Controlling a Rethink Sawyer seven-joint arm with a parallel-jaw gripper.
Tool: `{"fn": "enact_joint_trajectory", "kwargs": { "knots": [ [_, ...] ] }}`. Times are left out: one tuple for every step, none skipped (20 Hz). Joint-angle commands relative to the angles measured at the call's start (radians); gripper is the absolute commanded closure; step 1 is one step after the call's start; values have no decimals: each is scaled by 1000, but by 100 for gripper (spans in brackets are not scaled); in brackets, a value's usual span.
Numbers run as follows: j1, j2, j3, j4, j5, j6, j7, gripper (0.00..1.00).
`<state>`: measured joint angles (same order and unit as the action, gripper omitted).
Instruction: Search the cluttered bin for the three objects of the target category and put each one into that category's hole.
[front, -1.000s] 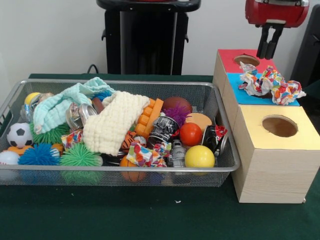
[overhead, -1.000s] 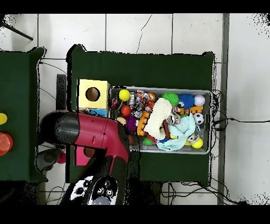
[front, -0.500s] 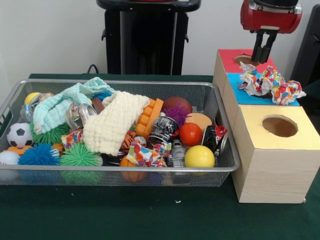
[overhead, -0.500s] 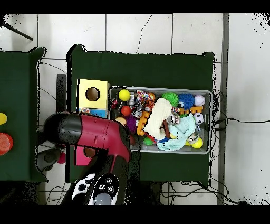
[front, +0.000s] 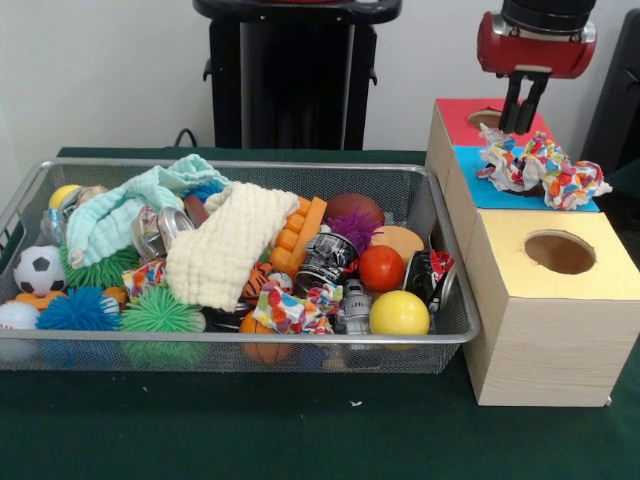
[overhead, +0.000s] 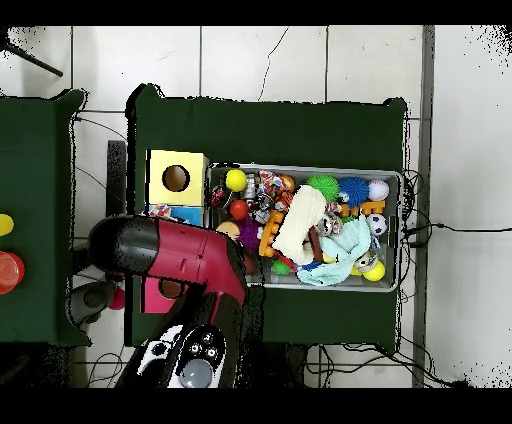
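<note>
The green-covered table (front: 300, 430) carries everything, lying well below the gripper. On it the wire mesh bin (front: 445, 300) sits down and off to the gripper's side toward the picture's left in the front view, packed with clutter. Directly under the gripper stands the wooden box (front: 545, 350) with three coloured tops: the blue section lies just beneath the fingertips, the red section with its hole is behind it, and the yellow section (front: 600, 270) with its own hole (front: 560, 252) is nearest the camera.

The red arm (overhead: 180, 255) covers the red and blue sections in the overhead view.

In the bin, a cream knitted cloth (front: 225, 255) and a mint towel (front: 120, 215) lie far from the gripper. A crumpled multicoloured wrapper (front: 540, 165) rests on the blue section, just below and beside the fingertips, apart from them. A similar wrapper (front: 285, 310) lies in the bin's near side, beside a yellow ball (front: 399, 313) and a red ball (front: 381, 268).

The gripper (front: 521, 118) hangs over the blue section, its fingers drawn narrow, nearly together, holding nothing.
</note>
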<state>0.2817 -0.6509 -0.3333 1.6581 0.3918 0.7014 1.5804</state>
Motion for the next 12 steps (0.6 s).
{"fn": "enact_joint_trajectory", "kwargs": {
  "knots": [
    [-22, 15, 123, 103, 95, 8, 287, 100],
    [-26, 12, 128, 107, 106, 16, 286, 100],
    [-26, 10, 129, 107, 114, 22, 285, 100],
    [-29, 5, 135, 112, 126, 28, 284, 100],
    [-31, 1, 140, 116, 139, 33, 283, 100],
    [-32, -2, 144, 119, 148, 37, 284, 100],
    [-32, -5, 147, 124, 160, 37, 287, 100],
    [-31, -7, 148, 124, 168, 39, 291, 100],
    [-30, -10, 150, 127, 177, 39, 293, 100],
    [-27, -13, 149, 130, 181, 39, 294, 100],
    [-25, -15, 148, 134, 186, 40, 294, 100],
    [-24, -15, 148, 138, 190, 37, 290, 100]
  ]
}}
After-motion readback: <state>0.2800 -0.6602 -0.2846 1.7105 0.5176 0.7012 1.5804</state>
